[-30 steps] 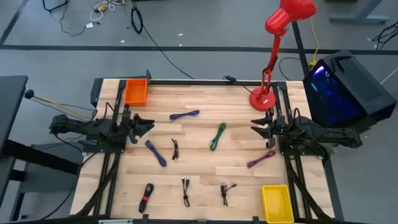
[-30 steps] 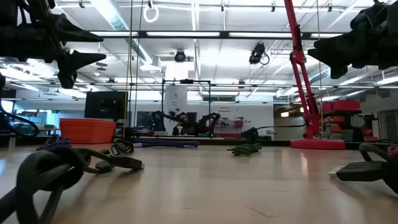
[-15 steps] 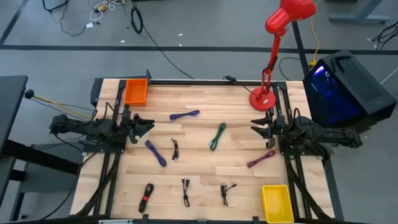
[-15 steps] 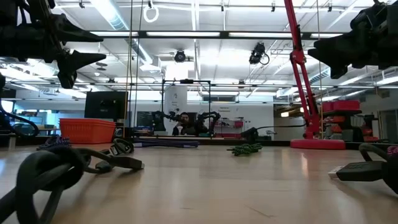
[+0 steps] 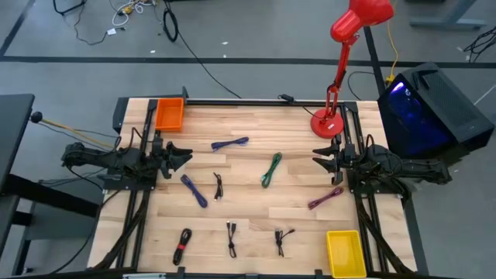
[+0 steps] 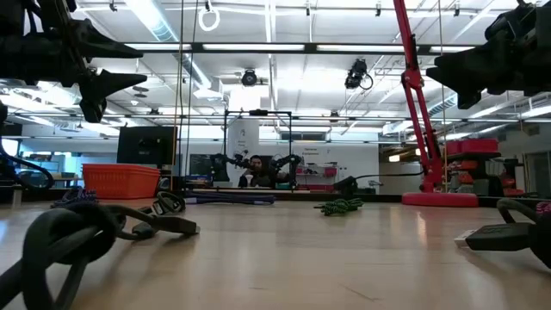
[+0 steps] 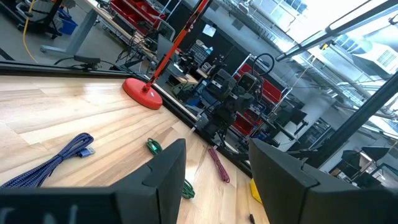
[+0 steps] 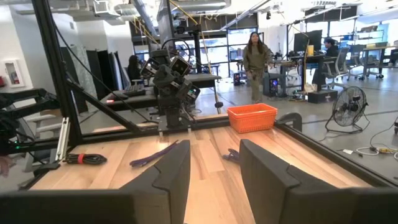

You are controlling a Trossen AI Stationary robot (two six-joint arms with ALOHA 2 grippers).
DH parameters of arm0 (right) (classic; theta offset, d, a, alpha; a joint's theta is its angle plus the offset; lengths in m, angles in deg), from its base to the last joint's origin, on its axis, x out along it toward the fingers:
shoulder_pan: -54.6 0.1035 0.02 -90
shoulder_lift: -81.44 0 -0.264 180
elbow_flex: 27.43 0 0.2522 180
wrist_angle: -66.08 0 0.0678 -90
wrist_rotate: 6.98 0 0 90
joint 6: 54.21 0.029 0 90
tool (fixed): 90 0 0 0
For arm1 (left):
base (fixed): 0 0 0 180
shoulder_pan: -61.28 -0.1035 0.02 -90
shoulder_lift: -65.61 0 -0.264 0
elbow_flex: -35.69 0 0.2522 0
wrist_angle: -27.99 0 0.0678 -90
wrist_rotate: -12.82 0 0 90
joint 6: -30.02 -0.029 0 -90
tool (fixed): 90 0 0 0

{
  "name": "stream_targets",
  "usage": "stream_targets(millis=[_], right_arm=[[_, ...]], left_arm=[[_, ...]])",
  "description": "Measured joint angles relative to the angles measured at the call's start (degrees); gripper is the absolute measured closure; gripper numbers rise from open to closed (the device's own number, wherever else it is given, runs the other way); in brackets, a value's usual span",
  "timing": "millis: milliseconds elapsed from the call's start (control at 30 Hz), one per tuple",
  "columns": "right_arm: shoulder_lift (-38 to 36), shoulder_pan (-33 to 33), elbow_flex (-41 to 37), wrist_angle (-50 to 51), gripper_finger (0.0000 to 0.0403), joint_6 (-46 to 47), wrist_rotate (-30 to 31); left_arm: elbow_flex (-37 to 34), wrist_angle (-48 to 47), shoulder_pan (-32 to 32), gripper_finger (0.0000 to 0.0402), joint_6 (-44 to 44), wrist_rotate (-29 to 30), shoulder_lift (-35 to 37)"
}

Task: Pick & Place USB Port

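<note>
Wood table (image 5: 248,221) from above: we're seeing both arms parked at the side edges; left gripper (image 5: 186,155) is standing open and empty, right gripper (image 5: 316,161) is partly open and empty. USB cables are lying loose between them: blue cable (image 5: 229,143), green cable (image 5: 270,169), purple cable (image 5: 194,190), maroon cable (image 5: 325,198), plus small black ones along the near edge; orange bin (image 5: 170,114) and yellow bin (image 5: 345,253) are sitting at opposite corners.

Low view: both grippers are hanging well above the surface, touching nothing.

Left wrist: blue cable (image 7: 56,160) is lying ahead of the open fingers (image 7: 163,177), apart.

Right wrist: jaws apart, nothing between them.

We're judging the pick not yet started; best to descend square over a cable's bundled middle, jaws across it.
</note>
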Motion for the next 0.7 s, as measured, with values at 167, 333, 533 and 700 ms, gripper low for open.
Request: stream_targets(millis=[167,333,533,700], right_arm=[[0.0,0.0,0.0,0.0,0.0262,0.0,0.0],[0.0,0.0,0.0,0.0,0.0262,0.0,0.0],[0.0,-0.1,0.0,-1.2,0.0262,-0.6,0.0],[0.0,-0.1,0.0,-6.3,0.0262,-1.4,0.0]], left_arm=[[0.0,0.0,0.0,0.022,0.0,0.0,0.0],[0.0,0.0,0.0,0.022,0.0,0.0,0.0],[0.0,0.0,0.0,0.022,0.0,0.0,0.0],[0.0,0.8,0.0,0.022,0.0,0.0,0.0]])
